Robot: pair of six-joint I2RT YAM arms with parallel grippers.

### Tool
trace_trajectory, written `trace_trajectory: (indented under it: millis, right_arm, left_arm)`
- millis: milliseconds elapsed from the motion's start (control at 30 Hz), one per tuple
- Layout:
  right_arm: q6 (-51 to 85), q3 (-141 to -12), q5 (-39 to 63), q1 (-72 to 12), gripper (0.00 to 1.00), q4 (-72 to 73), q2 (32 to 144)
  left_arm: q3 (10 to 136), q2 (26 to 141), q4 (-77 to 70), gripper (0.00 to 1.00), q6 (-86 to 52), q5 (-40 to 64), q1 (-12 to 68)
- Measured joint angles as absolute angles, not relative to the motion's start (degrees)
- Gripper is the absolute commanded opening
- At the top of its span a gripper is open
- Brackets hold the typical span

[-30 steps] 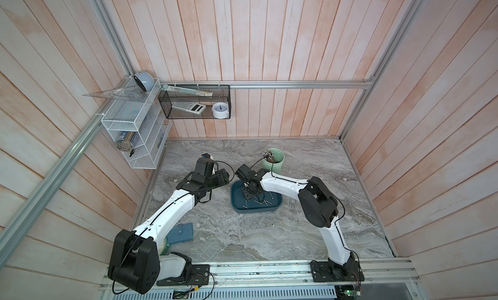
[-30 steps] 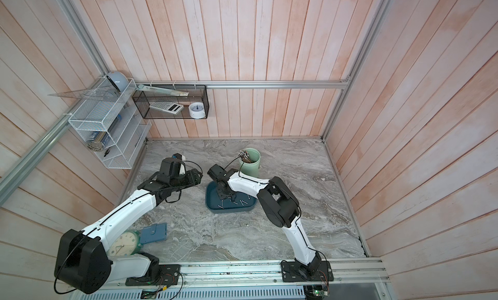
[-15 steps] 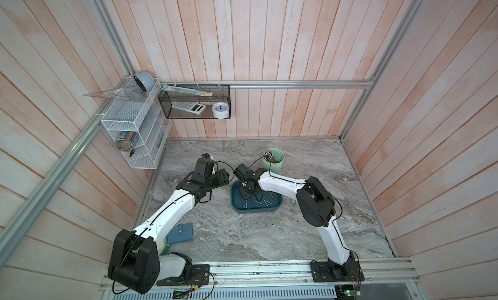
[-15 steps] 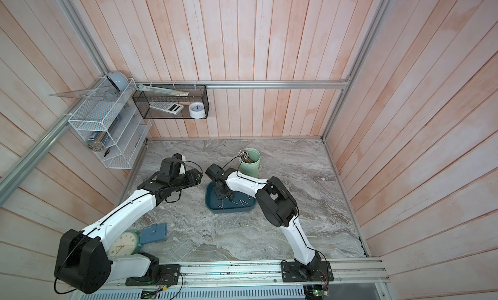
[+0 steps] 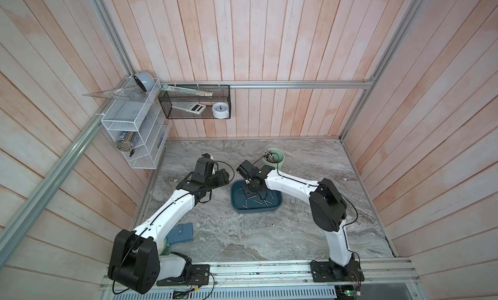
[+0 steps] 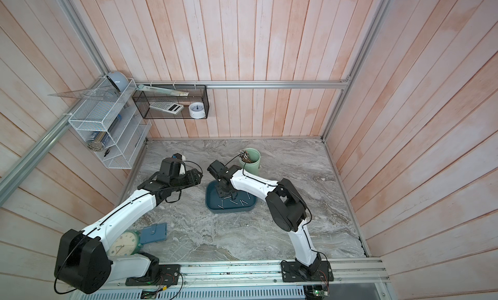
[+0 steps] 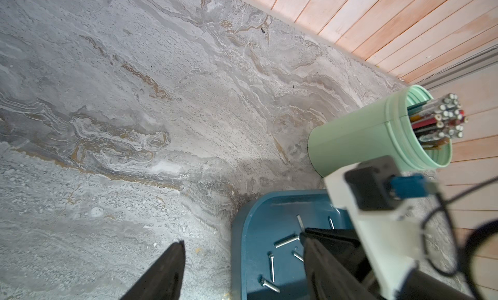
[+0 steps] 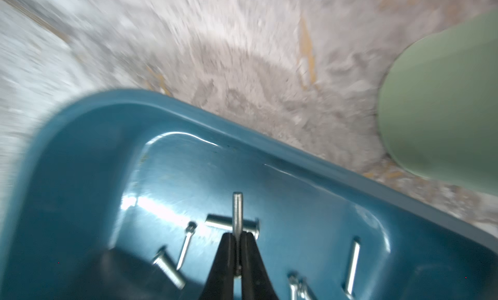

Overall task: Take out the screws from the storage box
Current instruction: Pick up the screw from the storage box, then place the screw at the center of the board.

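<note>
Pinching one thin silver-grey metal screw (image 8: 237,209), the right gripper (image 8: 237,235) hangs inside the shallow dark teal plastic storage box (image 5: 254,210) where several screws (image 5: 258,203) lie unpicked, a few other screws (image 5: 292,203) resting on the grey marble table (image 5: 242,236) beside it; the left gripper (image 7: 241,238) hovers spread, empty.

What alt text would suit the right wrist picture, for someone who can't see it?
The right gripper, shut on a screw that sticks out past its tips, is over the blue box. Other screws lie loose in the box, and a green cup stands on the marble table beyond its rim; the picture is blurred.
</note>
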State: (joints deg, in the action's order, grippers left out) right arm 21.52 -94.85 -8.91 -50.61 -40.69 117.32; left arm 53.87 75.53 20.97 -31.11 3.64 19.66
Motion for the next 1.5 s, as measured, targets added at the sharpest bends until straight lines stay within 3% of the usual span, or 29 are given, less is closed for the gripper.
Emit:
trace_trajectory:
  millis: [367,600,900,1500]
  right_arm:
    - [26.61,-89.60,-13.28,-50.65,0.02,-41.98,107.92]
    - [32.77,-74.61,-22.09,-49.52,0.02,-44.42,91.83]
    - [39.46,-53.93,-24.60,-40.21,0.05,-39.31,72.40]
    - [38.96,-57.01,-14.70,-38.52,0.03,-35.59,93.19]
  left_arm:
    - [53.87,75.53,20.97,0.75,-31.09,4.21,19.66]
    - [53.87,75.53,20.97,0.75,-31.09,4.27,19.66]
    - [53.87,75.53,20.95,0.75,-31.09,5.28,19.66]
    - [53.87,75.53,20.95,0.75,-31.11,5.65,19.66]
